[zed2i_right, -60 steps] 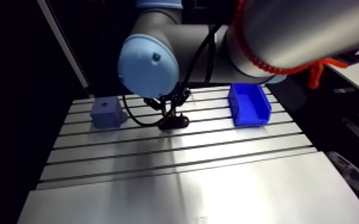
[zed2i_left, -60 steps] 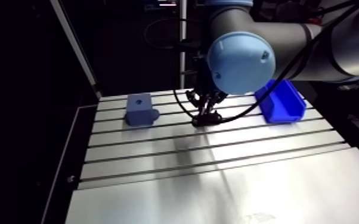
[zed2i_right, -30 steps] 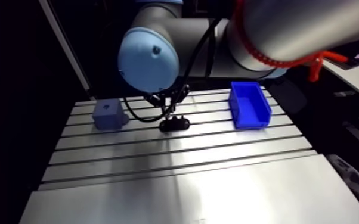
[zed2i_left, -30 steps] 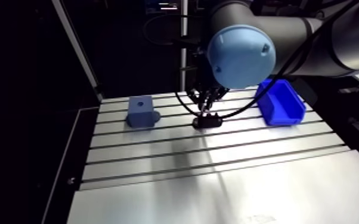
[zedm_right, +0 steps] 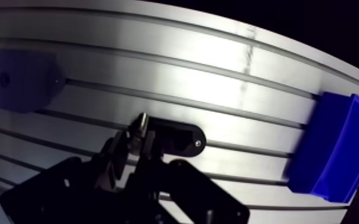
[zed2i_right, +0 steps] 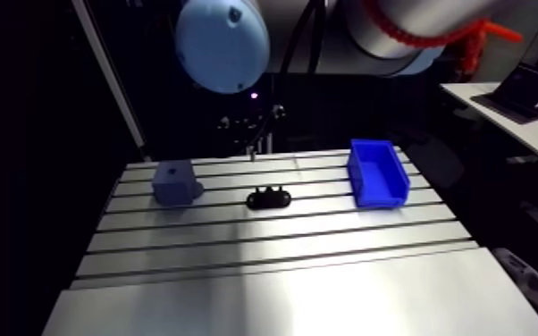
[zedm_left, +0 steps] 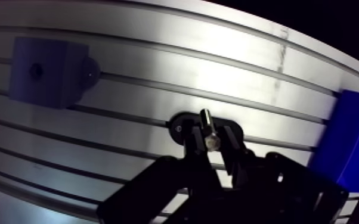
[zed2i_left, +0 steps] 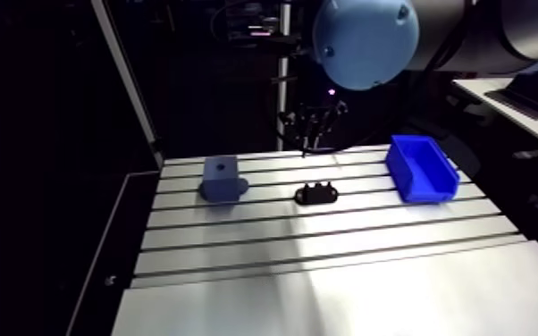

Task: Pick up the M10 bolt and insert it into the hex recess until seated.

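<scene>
My gripper [zedm_left: 209, 142] is shut on the M10 bolt [zedm_left: 206, 121], a thin silvery bolt whose shank sticks out past the fingertips. In the arm view the gripper [zed2i_left: 312, 127] hangs well above the table's far half. Straight below the bolt lies a small black holder [zed2i_left: 317, 192] on the slotted table [zed2i_left: 326, 259]. The blue-grey block [zed2i_left: 222, 177] with the recess hole in its top face stands to the left of the holder, apart from the gripper; the wrist view shows the block [zedm_left: 48, 71] off to one side, ahead of the fingers.
A blue open bin [zed2i_left: 422, 170] stands at the table's right, on the side of the black holder away from the block. The table's slots run across it, and its left edge drops into darkness.
Earlier the gripper was down on the black holder. It has since risen clear of it with the bolt held, and the holder stayed on the table. The arm camera rose too.
</scene>
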